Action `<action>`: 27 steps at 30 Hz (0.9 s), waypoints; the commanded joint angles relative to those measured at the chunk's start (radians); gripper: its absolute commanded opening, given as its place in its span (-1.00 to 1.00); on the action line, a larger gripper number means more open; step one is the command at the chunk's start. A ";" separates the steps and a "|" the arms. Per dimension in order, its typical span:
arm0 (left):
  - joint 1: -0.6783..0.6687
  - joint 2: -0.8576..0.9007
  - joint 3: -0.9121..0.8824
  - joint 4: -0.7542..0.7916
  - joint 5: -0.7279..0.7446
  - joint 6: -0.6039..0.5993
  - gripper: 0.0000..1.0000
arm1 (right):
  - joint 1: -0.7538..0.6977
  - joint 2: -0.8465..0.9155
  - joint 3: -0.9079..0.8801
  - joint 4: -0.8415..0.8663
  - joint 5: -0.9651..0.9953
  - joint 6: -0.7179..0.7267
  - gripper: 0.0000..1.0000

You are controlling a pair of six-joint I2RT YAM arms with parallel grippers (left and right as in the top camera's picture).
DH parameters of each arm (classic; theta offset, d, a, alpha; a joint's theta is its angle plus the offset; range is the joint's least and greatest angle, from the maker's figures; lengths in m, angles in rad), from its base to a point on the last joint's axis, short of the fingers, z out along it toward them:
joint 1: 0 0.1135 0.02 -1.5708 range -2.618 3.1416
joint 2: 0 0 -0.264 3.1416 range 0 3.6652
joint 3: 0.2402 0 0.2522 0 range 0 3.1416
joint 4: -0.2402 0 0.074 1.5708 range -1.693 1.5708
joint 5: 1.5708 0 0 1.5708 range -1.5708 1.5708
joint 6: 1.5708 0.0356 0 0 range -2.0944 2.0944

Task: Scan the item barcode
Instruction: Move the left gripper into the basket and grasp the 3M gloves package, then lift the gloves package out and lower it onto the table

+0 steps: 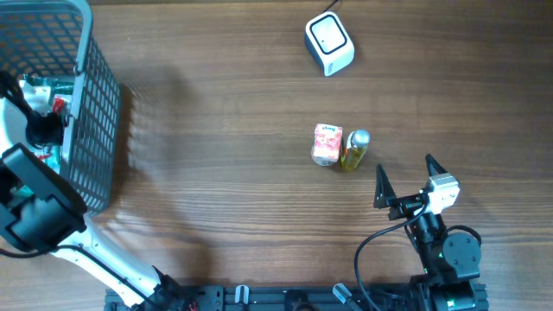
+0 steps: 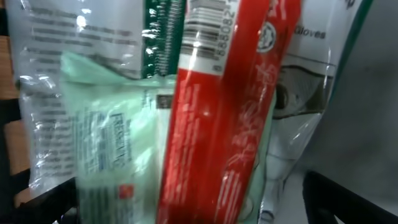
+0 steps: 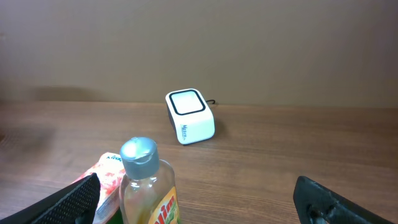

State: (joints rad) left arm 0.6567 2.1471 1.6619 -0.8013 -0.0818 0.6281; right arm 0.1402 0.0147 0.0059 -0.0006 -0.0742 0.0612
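Wood table (image 1: 216, 104): one scanner (image 1: 329, 43), one bottle (image 1: 354, 149), one pack (image 1: 327, 144); left claw (image 2: 199, 208), right claw (image 1: 403, 164) wide.

Even soft light, faint basket (image 1: 95, 104) shadow on table (image 1: 225, 95), left wrist close-up blurred, glare on wrappers (image 2: 43, 37)

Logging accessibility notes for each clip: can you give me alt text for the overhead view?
A pink carton and a silver-capped bottle of yellow liquid stand side by side on a wooden table, the open right gripper close by. A white scanner sits beyond them; the left arm reaches into a plastic basket of packets.
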 commanded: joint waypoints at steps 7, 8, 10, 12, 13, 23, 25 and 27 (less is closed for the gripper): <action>0.045 0.074 -0.010 0.026 0.002 -0.038 0.05 | -0.005 -0.004 -0.001 0.003 -0.002 -0.008 1.00; 0.049 0.074 -0.010 0.028 0.003 -0.038 -0.25 | -0.005 -0.004 -0.001 0.003 -0.002 -0.008 0.99; 0.055 0.074 -0.010 0.032 0.003 -0.039 -0.60 | -0.005 -0.004 -0.001 0.003 -0.002 -0.008 0.99; 0.057 0.074 -0.010 0.033 0.003 -0.046 -0.92 | -0.005 -0.004 -0.001 0.003 -0.002 -0.008 0.99; 0.057 0.074 -0.010 0.038 0.003 -0.071 -0.92 | -0.005 -0.004 -0.001 0.003 -0.001 -0.008 0.99; 0.020 -0.023 0.056 0.054 0.090 -0.285 -0.92 | -0.005 -0.004 -0.001 0.003 -0.002 -0.008 1.00; 0.004 -0.078 0.085 0.054 0.132 -0.332 -0.92 | -0.005 -0.004 -0.001 0.003 -0.002 -0.009 1.00; -0.013 -0.141 0.115 0.055 0.141 -0.369 -0.92 | -0.005 -0.004 -0.001 0.003 -0.002 -0.009 0.99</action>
State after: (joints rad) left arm 0.6754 2.1460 1.6917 -0.7586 -0.0120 0.3923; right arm 0.1402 0.0147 0.0059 -0.0006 -0.0742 0.0616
